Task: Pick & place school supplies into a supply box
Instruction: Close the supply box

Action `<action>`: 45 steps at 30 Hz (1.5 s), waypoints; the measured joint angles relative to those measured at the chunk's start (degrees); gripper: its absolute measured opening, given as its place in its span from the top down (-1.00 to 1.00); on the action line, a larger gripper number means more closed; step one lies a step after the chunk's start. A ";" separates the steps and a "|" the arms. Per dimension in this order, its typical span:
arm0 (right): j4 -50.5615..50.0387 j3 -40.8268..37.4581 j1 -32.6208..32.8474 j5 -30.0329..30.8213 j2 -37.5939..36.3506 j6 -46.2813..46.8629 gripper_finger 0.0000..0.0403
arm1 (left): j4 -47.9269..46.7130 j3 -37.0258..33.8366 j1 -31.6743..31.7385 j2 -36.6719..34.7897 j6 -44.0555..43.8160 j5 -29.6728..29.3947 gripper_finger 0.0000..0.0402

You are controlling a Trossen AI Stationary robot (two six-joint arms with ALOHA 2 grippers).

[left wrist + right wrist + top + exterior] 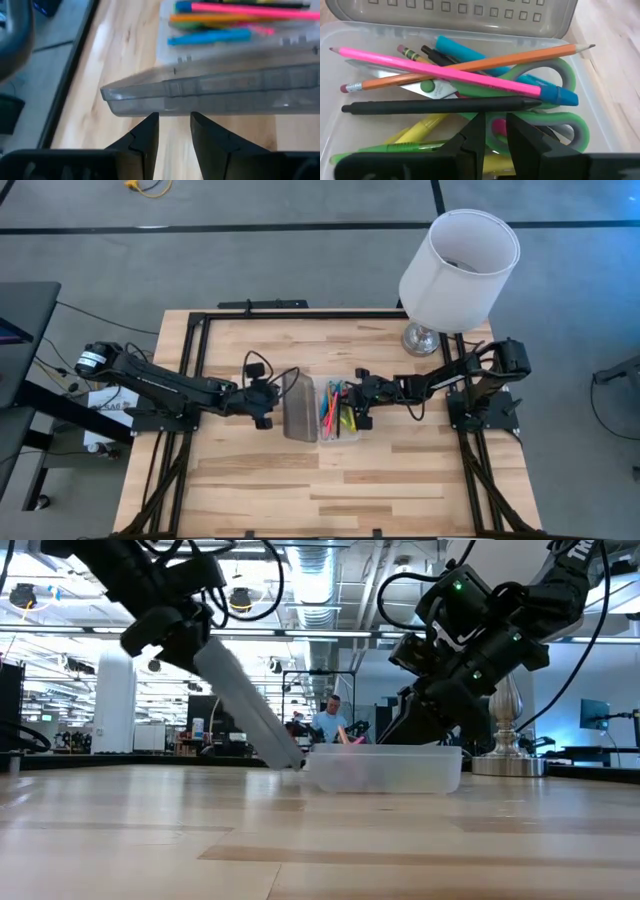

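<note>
The clear supply box (338, 436) sits mid-table with its grey grid lid (298, 408) swung open toward the table's left. The lid (245, 705) slants up from its hinge edge at the box (385, 770). Inside lie school supplies (455, 75): a pink pencil, an orange pencil, a black pen, blue and yellow markers and green-handled scissors (555, 100). My left gripper (174, 120), open by a narrow gap, is at the lid's raised free edge. My right gripper (494, 125), also open by a narrow gap, hangs over the box's contents, touching nothing I can see. My left gripper meets the lid's free long edge (172, 106) with its fingertips (150, 125), slanting down from the table's left. No pinch shows; the edge lies just ahead of both tips. The lid stays tilted, its upper end at the gripper (190, 635) and its hinge edge down at the box.
A white lampshade (460, 265) on a silver base (425, 338) stands at the far right of the table, close behind my right arm. A black frame (195, 330) borders the tabletop. Bare wood lies on the near side of the box. A person (328, 722) sits far off in the room.
</note>
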 joint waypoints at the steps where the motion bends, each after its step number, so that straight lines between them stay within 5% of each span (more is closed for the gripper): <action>1: 0.02 0.02 0.00 0.00 0.00 0.00 0.65 | 1.25 0.00 0.00 0.00 0.90 -0.27 0.46; 13: -3.83 3.30 0.02 -0.09 0.00 -0.07 0.65 | 15.66 0.00 0.37 0.02 12.94 1.16 0.46; 24: -5.78 3.80 0.02 -0.09 -0.05 -0.05 0.65 | 20.33 0.00 4.36 0.02 15.42 7.50 0.46; 27: -6.31 3.80 0.02 -0.09 -0.05 -0.26 0.65 | 15.77 0.30 4.33 -0.04 13.91 6.69 0.46; 32: -7.69 3.80 0.02 -0.07 -0.05 -0.46 0.65 | -6.07 2.34 5.26 -0.61 1.15 7.23 0.46; 37: -7.67 3.80 0.02 -0.03 -0.05 -0.46 0.65 | -18.74 2.31 5.42 -0.57 -11.22 13.62 0.46; 45: -7.52 3.78 0.02 -0.01 -0.05 -0.03 0.65 | -11.04 -2.93 5.44 1.29 -15.66 22.05 0.46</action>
